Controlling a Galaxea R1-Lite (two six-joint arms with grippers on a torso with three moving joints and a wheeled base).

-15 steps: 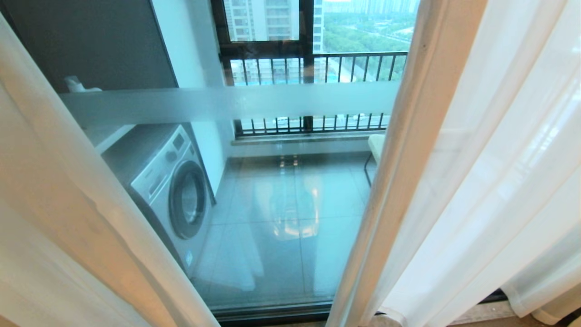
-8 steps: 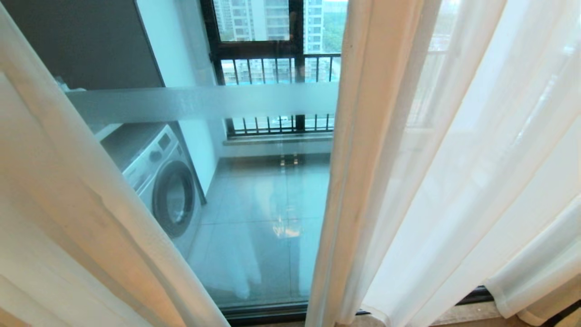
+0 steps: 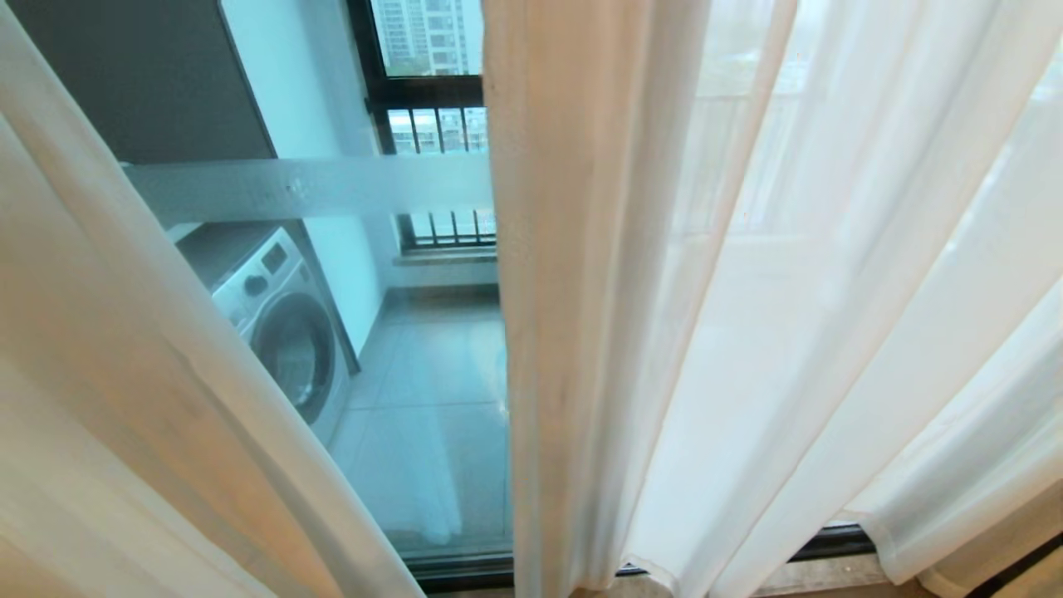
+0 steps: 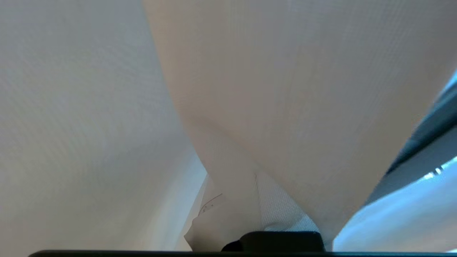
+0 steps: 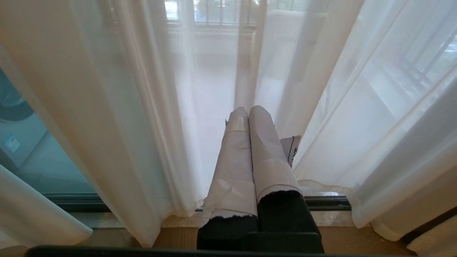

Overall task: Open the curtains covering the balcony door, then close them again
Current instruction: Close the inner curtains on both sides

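The sheer white curtains (image 3: pixel 747 316) hang in two panels before the balcony door (image 3: pixel 415 465), with a gap between them on the left half of the head view. Through the glass and its frosted band (image 3: pixel 307 187) a washing machine (image 3: pixel 282 332) stands on the balcony tiles. The left pincer (image 4: pixel 246 200) is closed on a fold of curtain fabric. The right pincer (image 5: pixel 250 110) is closed on the right panel, its taped fingers (image 5: pixel 266 150) pinching the fabric and drawing it left.
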